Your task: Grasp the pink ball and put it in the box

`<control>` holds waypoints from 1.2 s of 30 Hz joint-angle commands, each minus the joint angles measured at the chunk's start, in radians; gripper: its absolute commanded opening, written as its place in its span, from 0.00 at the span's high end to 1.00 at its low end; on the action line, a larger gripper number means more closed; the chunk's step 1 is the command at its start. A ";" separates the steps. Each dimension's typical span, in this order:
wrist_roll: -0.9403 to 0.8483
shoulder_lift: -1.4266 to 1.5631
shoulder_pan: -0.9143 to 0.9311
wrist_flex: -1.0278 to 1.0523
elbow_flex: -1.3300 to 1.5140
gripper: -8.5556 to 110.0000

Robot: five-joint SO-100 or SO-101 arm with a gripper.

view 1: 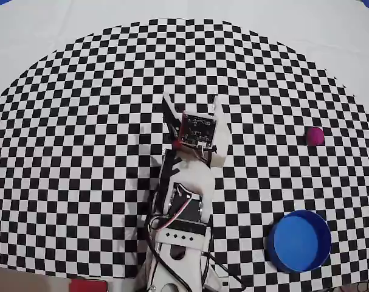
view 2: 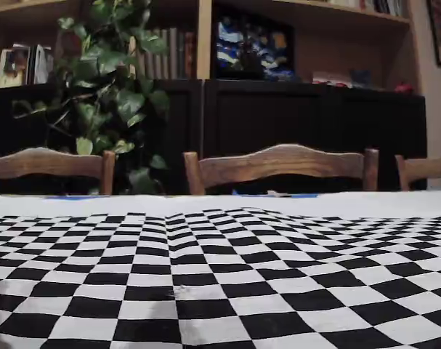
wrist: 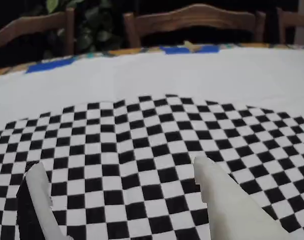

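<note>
In the overhead view the small, smooth magenta-pink ball point(view 1: 315, 135) lies at the right of the frame on the black-and-white checkered surface point(view 1: 81, 152), well apart from the arm. The round, bright blue box point(view 1: 300, 240), with its raised rim, stands in the lower right, below the ball and apart from it, and its inside looks empty. The white arm rises from the bottom centre, and its hand point(view 1: 190, 103) sits near the middle of the frame, pointing toward the top. The two fingers point(wrist: 219, 195) stand apart with only bare checkered cloth between them, as the wrist view shows. Wooden chair backs point(view 2: 278, 163) line the far edge in the fixed view, with a leafy green plant point(view 2: 107, 94) behind them.
</note>
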 commanded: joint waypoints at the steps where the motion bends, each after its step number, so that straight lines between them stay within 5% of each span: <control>1: -0.009 -0.008 0.032 -0.020 0.008 0.63; 36: -0.009 -0.037 0.368 -0.021 0.008 0.63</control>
